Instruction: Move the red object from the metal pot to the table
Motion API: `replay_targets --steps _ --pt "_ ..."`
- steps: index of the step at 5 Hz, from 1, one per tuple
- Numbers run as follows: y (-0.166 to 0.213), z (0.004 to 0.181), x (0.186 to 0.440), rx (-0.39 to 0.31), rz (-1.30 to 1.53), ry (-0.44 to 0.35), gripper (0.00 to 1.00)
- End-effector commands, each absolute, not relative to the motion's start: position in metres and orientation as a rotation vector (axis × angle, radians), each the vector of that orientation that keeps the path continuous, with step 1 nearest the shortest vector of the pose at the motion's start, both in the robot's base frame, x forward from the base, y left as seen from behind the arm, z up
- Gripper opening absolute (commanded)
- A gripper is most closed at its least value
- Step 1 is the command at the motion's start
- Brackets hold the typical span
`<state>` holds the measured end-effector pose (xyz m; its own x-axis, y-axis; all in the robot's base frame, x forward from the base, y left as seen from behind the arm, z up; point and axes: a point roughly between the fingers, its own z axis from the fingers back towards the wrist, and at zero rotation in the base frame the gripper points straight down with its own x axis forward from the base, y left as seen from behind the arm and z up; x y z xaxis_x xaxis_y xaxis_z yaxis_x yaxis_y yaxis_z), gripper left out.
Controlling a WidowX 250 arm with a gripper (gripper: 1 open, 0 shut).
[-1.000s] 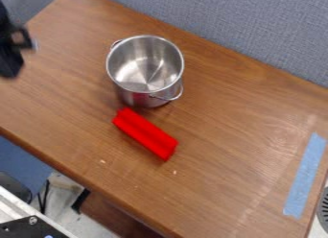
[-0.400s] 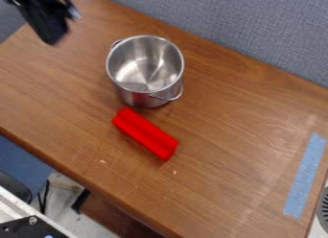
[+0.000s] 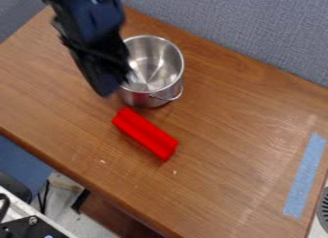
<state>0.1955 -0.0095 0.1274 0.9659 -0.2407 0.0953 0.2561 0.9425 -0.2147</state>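
The red object lies flat on the brown table, just in front of the metal pot and a small gap away from it. The pot stands upright and its shiny inside holds nothing that I can see. My black gripper hangs down from the upper left and covers the pot's left rim. Its fingers look pressed together and shut, with nothing held. Its tip ends a little above and to the left of the red object.
A strip of blue tape runs along the table near the right edge. A grey-blue wall stands behind the table. The table's front edge runs diagonally from left to bottom right, with floor clutter below it.
My gripper has swept from the far left edge toward the right and down, to the pot's left side. The red object and the pot have stayed put.
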Motion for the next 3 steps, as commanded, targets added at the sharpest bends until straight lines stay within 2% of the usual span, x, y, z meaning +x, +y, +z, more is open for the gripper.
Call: replay_targets --steps 1,2,3 --pt "-0.053 0.115 0.180 -0.237 -0.229 -0.060 0.00" --pt "-0.085 0.093 0.173 -0.221 -0.188 -0.025 0.00" --pt "-0.066 0.082 0.173 -0.233 -0.241 -0.008 0.00"
